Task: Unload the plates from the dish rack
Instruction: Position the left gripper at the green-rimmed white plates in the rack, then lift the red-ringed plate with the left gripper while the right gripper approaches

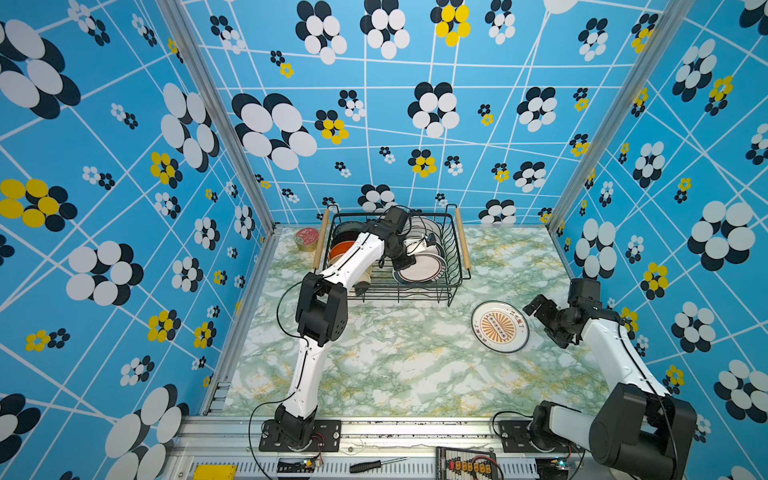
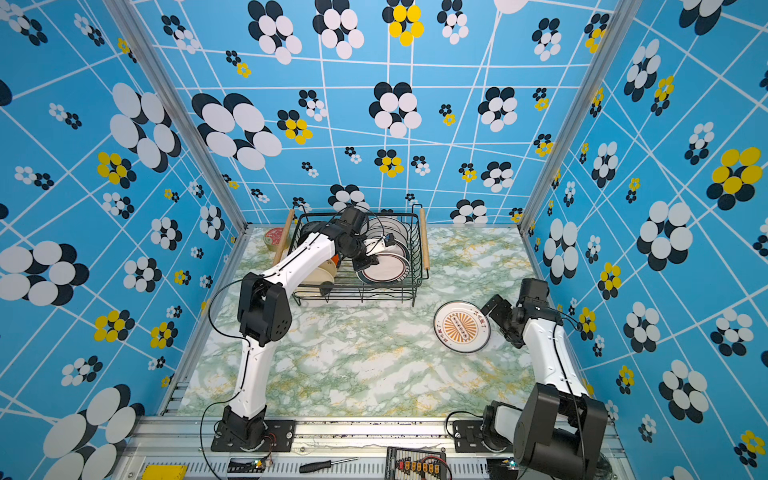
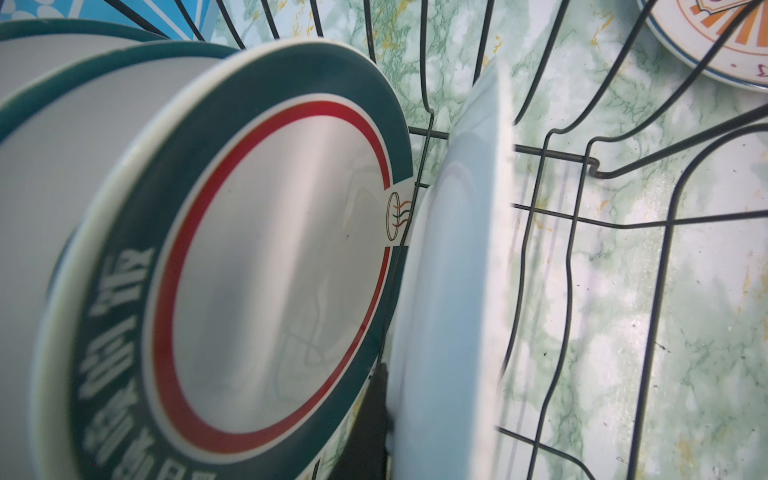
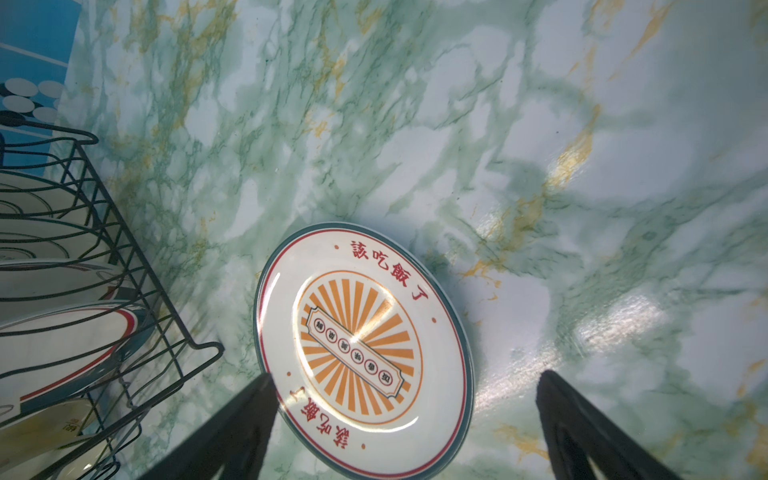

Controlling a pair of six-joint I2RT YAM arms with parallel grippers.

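**A:** Where are the plates?

**B:** Most stand on edge in the dish rack, the black wire basket at the back of the table, close to the far wall. In both top views a red-ringed plate with a dark rim leans at the rack's front right. An orange plate and a cream plate sit in its left part, half hidden by the left arm.

**A:** Is any plate out of the rack?

**B:** One. A sunburst plate lies flat and face up on the table, off the rack's front right corner and apart from it.

**A:** What about the left gripper?

**B:** The left gripper is down inside the rack among the plates. In the left wrist view a white plate stands edge-on, just beside the red-ringed plate. One dark finger lies against the white plate's face and the other is hidden behind it. The jaws are clamped on that plate's rim.

**A:** And the right one?

**B:** The right gripper hangs just beside the sunburst plate's right edge, jaws spread wide and holding nothing. In the right wrist view one finger crosses the plate's rim. I cannot tell whether it touches.

**A:** Anything else nearby?

**B:** A red-lidded tin stands left of the rack, beside its wooden handle.
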